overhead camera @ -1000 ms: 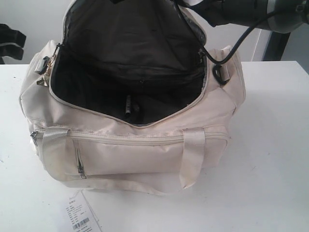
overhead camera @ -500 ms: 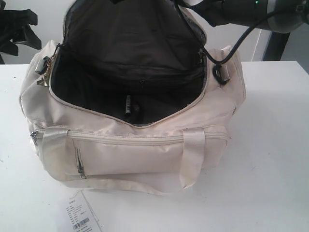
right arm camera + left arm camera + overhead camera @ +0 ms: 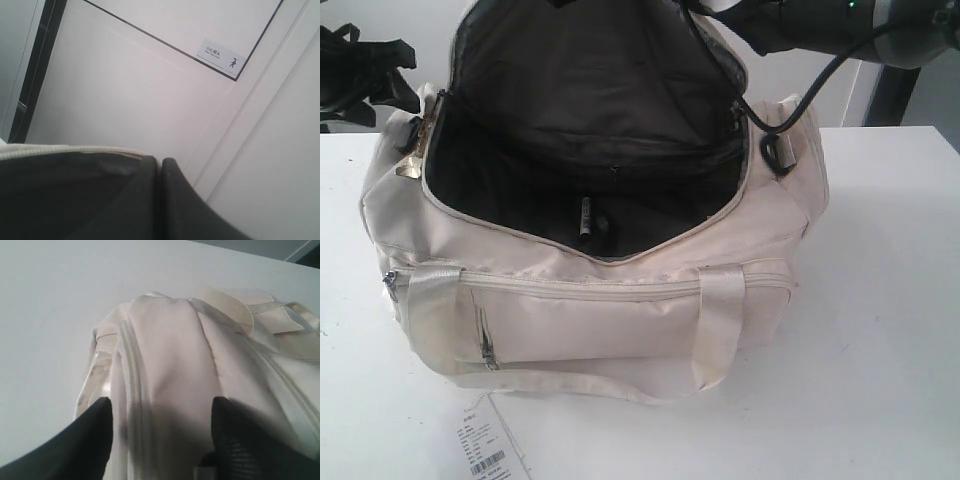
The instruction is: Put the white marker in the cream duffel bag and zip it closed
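Barcode label (image 3: 485, 448) lies flat at the near table (image 3: 880, 330) edge, just in front of the cream duffel bag (image 3: 600, 325). The bag sits mid-table with its front pocket and strap handle (image 3: 720, 320) facing the camera. Main zip is undone and the mouth gapes wide, showing the black lining. The white marker (image 3: 586, 219) is inside, lying on the lining just behind the near lip (only the dark end reads clearly). A gold charm (image 3: 415, 160) hangs at the bag's left end. The top flap (image 3: 590, 70) stands upright at the back. Right gripper (image 3: 160, 162) has its jaws pressed together, pinching the flap edge. Left gripper (image 3: 161, 402) is spread wide and empty, over the bag's left end and not touching the fabric.
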Controlling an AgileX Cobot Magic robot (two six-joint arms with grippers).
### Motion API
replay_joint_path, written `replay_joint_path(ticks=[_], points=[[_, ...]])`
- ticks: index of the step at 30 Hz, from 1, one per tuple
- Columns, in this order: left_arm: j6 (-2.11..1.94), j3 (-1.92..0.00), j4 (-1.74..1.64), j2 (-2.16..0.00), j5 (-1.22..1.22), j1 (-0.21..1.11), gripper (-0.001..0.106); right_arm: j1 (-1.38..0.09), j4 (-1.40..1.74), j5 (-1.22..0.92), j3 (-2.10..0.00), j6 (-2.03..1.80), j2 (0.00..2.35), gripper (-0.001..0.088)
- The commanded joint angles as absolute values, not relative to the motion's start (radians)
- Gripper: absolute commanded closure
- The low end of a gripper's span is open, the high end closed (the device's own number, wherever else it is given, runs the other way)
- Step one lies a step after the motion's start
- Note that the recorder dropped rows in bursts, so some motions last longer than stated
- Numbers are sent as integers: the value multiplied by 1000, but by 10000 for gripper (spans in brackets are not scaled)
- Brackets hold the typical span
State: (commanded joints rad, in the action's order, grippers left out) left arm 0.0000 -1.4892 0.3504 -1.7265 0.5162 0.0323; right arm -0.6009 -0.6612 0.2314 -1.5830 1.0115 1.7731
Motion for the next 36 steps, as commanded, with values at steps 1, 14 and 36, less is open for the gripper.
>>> replay_joint_path(ticks=[1, 14, 36], points=[[0, -1489, 326, -1735, 510, 32, 398, -601, -661, 231, -1583, 1011, 1773, 868], [112, -1489, 337, -1739, 536, 32, 1048, -601, -661, 231, -1583, 1011, 1773, 868], [110, -1489, 337, -1739, 515, 32, 1048, -601, -661, 231, -1583, 1011, 1773, 868]])
